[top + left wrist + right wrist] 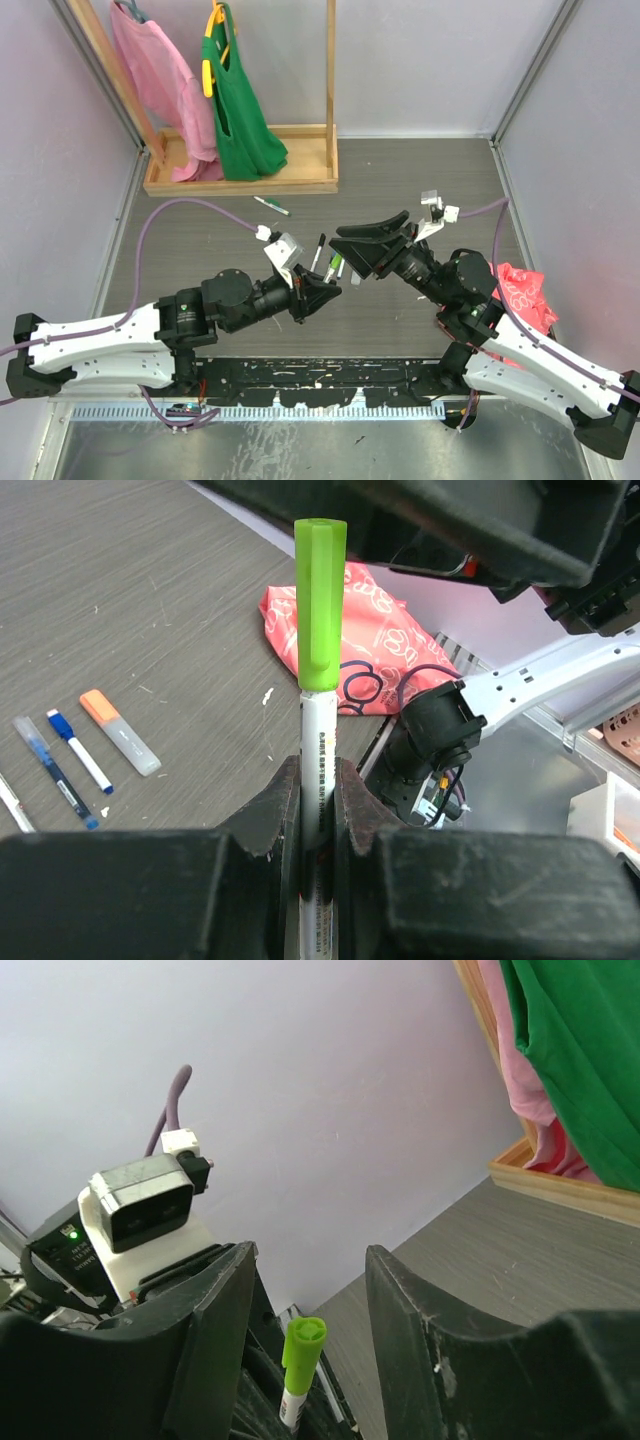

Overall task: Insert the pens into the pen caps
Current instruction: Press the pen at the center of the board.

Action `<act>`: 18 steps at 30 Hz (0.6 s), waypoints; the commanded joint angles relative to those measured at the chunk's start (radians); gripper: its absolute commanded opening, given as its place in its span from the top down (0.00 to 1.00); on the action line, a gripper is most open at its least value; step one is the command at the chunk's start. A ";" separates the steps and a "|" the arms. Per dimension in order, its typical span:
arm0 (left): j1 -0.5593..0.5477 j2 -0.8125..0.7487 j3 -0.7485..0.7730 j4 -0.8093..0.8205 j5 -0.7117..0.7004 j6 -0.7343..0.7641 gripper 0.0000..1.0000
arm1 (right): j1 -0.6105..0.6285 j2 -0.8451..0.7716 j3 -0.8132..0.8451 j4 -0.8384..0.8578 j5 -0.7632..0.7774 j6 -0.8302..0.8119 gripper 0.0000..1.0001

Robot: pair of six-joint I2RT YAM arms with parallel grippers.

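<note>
**Capped pen pinched on the left, right claw spread beside it**

Top view: the left claw (325, 285) pinches one pen (335, 266) over the middle of the table (420, 190). The right claw (348, 250) sits just beside the pen's capped end with its jaws apart. More pens lie on the table, among them a green-ended pen (271, 206) farther off and a black-ended pen (318, 252) just left of the held one.

Left wrist view: the left claw's fingers (275, 815) press on the white barrel, and one light green cap (320, 605) sits on its top end. Four pens lie to the left: an orange-capped pen (120, 732), a blue-capped pen (80, 750), a dark blue pen (55, 772) and a white sliver (8, 802) at the edge. I can make out no loose caps.

Right wrist view: the right claw (310, 1260) is spread and touches nothing, with the capped pen seen between its fingers.

The cap may be only half seated. An off-centre touch from the right claw could tilt the pen in its narrow pinch or knock the cap off. The arms are also close enough to bump.
</note>
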 commanded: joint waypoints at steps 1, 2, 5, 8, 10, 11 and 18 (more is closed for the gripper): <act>0.002 -0.002 0.057 0.042 0.019 0.008 1.00 | 0.006 0.008 0.033 0.061 -0.048 0.003 0.47; 0.002 -0.004 0.057 0.044 0.018 0.008 1.00 | 0.006 0.009 0.031 0.064 -0.052 0.008 0.48; 0.003 -0.003 0.057 0.045 0.008 0.008 1.00 | 0.006 0.008 0.022 0.068 -0.062 0.015 0.50; 0.003 -0.001 0.056 0.045 0.001 0.005 1.00 | 0.006 0.008 0.017 0.070 -0.074 0.019 0.53; 0.003 0.001 0.055 0.046 -0.006 0.001 1.00 | 0.006 0.006 0.012 0.070 -0.081 0.022 0.57; 0.003 -0.002 0.054 0.047 -0.009 -0.001 1.00 | 0.006 0.005 0.006 0.071 -0.083 0.026 0.59; 0.003 -0.004 0.048 0.054 -0.015 -0.011 1.00 | 0.005 -0.006 -0.017 0.079 -0.089 0.043 0.67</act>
